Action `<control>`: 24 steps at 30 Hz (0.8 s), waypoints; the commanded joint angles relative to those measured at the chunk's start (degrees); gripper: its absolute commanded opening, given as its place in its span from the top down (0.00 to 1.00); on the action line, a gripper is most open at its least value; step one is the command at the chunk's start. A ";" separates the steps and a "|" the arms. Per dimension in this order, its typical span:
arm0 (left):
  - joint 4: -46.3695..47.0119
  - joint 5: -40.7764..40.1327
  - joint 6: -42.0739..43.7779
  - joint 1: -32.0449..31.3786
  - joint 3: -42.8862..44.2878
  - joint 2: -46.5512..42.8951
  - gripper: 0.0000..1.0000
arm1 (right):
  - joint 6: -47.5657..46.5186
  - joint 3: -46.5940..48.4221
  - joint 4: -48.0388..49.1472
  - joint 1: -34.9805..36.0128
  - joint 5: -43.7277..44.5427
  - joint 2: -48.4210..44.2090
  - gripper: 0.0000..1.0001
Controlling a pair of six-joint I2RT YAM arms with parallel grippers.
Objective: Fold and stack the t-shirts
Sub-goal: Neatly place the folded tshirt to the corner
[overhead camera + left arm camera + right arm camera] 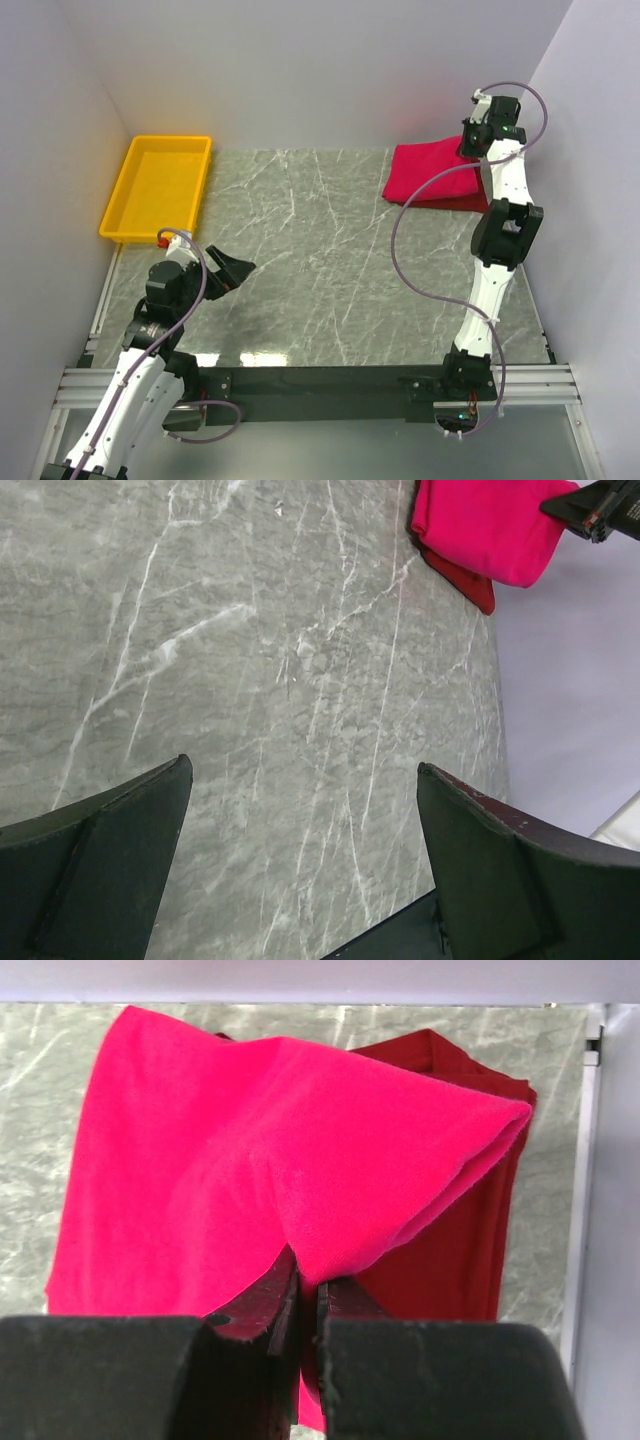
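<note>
The pink shirt (430,168) lies folded on the dark red shirt (455,1250) in the far right corner of the surface (320,250). The right jaws are closed on a raised fold at its far right edge, so the cloth spreads from them toward the left. The left jaws stand wide open and empty, well apart at the near left. I judge that only the right arm can settle this fold.

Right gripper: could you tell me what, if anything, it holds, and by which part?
The right gripper is shut on the bright crimson-pink cloth t-shirt, pinching a fold at its edge; the open left gripper holds nothing.
</note>
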 commanded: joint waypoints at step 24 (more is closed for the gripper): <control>3.28 1.57 1.25 0.22 0.06 0.53 0.01 | -5.29 2.64 6.48 -1.40 7.55 -0.10 0.99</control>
